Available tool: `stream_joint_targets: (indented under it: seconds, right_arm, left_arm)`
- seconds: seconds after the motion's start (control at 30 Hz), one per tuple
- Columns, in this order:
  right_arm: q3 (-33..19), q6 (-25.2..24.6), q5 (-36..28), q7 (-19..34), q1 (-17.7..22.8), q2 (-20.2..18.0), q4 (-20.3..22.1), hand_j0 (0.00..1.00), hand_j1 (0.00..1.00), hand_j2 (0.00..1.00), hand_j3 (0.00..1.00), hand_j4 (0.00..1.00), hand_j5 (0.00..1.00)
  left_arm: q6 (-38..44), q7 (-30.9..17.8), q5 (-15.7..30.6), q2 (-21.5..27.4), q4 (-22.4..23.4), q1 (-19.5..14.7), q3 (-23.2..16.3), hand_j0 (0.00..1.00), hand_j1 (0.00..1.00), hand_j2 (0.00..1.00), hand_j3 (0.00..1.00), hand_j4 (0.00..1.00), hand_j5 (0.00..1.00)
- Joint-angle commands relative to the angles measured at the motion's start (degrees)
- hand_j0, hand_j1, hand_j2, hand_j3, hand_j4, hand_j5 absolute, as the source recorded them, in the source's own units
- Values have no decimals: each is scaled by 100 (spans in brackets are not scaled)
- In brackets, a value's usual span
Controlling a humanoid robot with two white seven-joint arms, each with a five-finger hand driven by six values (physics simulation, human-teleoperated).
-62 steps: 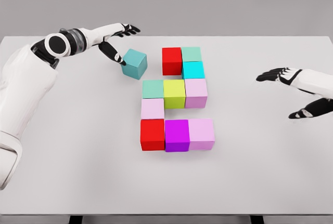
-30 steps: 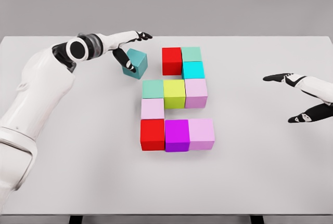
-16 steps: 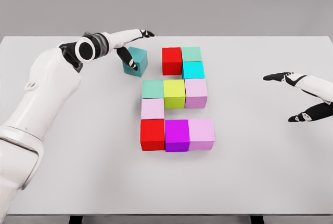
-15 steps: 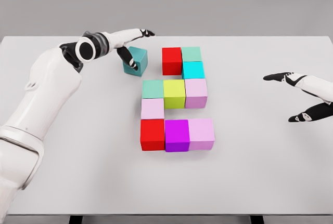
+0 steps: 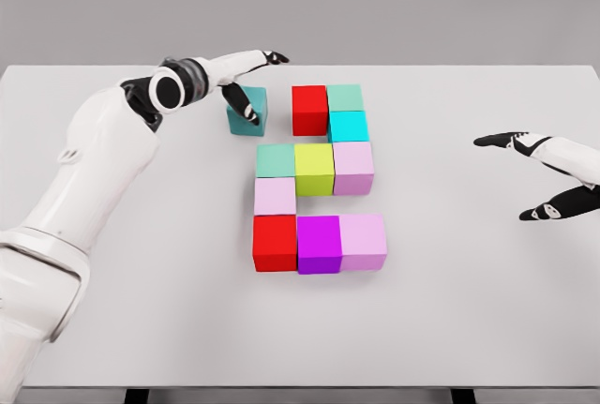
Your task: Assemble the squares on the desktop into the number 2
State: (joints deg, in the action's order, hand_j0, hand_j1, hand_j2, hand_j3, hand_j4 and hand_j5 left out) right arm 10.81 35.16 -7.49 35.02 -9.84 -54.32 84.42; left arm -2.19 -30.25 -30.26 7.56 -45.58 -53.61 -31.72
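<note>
- Left hand (image 5: 246, 81) sits over the far-left part of the desk (image 5: 112, 329), fingers extended toward the far edge, thumb hanging down onto the teal cube (image 5: 250, 109); we read it as spread, pressing rather than gripping.
- Teal cube lies directly under and beside that hand: thumb across its top and near side, remaining fingers reaching past its far top edge.
- We see a slim gap between the teal cube and the far red cube (image 5: 309, 109) on its right; not touching.
- Cube has no long axis; its faces look slightly rotated against the desk edges, while the other blocks sit square.
- Looks: solid dark teal, matte, upright on the desk.
- Top row so far: far red cube, then mint cube (image 5: 345, 97), with cyan cube (image 5: 348, 126) just nearer.
- Middle row: pale green cube (image 5: 276, 160), yellow-green cube (image 5: 314, 168), pink cube (image 5: 353, 167), all touching.
- Light pink cube (image 5: 275, 196) links down to the bottom row: near red cube (image 5: 275, 242), magenta cube (image 5: 319, 243), lilac cube (image 5: 363, 240).
- Right hand (image 5: 544, 174) hovers near the right edge, well apart from the blocks, fingers splayed, holding nothing.
</note>
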Motion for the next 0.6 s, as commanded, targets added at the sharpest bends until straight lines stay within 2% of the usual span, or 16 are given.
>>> stream_joint_targets:
  seconds: [0.0, 0.3, 0.57]
  right_arm:
    - [0, -16, -42, -2, 0, 0, 13, 100, 100, 100, 100, 100, 100]
    - [0, -16, -42, -2, 0, 0, 4, 100, 100, 100, 100, 100, 100]
    - [0, -16, -7, -2, 0, 0, -22, 100, 100, 100, 100, 100, 100]
  left_arm:
    - [8, 54, 11, -26, -3, 0, 8, 100, 100, 100, 100, 100, 100]
    - [8, 204, -42, -132, 164, -17, 16, 100, 100, 100, 100, 100, 100]
    - [-1, 195, 11, -114, -99, 35, -1, 100, 100, 100, 100, 100, 100]
